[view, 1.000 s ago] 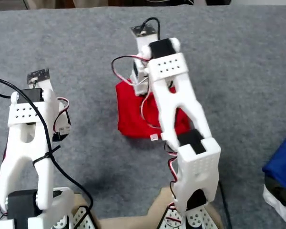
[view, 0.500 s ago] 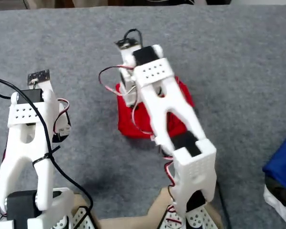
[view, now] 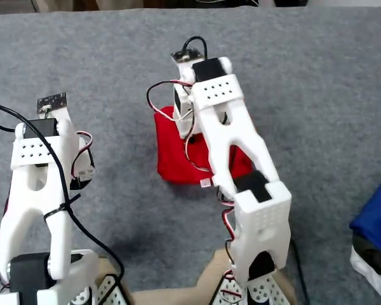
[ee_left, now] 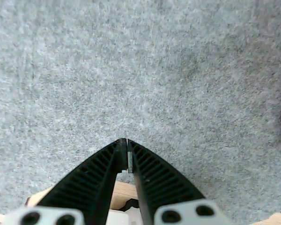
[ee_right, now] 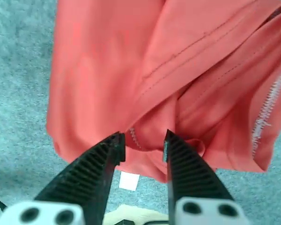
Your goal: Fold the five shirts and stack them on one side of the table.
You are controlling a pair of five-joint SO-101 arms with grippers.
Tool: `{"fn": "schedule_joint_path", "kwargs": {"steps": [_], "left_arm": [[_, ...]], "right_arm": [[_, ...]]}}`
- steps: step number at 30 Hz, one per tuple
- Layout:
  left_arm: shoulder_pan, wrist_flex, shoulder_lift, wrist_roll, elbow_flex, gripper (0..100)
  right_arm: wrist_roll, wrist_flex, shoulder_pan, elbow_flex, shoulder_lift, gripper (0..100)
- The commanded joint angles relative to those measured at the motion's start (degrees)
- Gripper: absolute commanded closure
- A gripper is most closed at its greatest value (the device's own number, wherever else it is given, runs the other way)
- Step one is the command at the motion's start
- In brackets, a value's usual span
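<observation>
The right end effector [ee_right: 143, 140] hovers with its jaws slightly parted (gripping nothing) over the crumpled red shirt [view: 171, 155] in the middle of the bench [view: 305, 76]. The left end effector [ee_left: 127, 146] is closed and empty over bare bench.

Table [view: 317, 76] under me covered in grey felt [ee_left: 131, 65], nubbly, fibres speckled light and dark. Tan board [view: 178, 289] at near edge, lying on felt. Beyond far edge, dark brownish strip of room [view: 114, 4]; pale bright patch [view: 349, 2] at its right end. Light even, soft; dim blurred shadow [view: 140, 244] on felt close to board.
</observation>
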Motion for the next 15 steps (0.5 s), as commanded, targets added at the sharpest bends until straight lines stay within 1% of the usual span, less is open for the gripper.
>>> {"fn": "schedule_joint_path", "kwargs": {"steps": [1, 6, 15], "left_arm": [[-0.35, -0.7, -1.45, -0.35, -0.26, 98], [-0.44, -0.7, -1.45, -0.35, -0.26, 98], [-0.44, -0.7, -1.45, -0.35, -0.26, 98]], "right_arm": [[-0.09, 0.79, -2.42, -0.48, 0.66, 85.3], [-0.09, 0.7, -4.88, -0.57, 1.1, 85.3], [0.0, 0.53, -3.65, -0.04, 1.45, 85.7]]}}
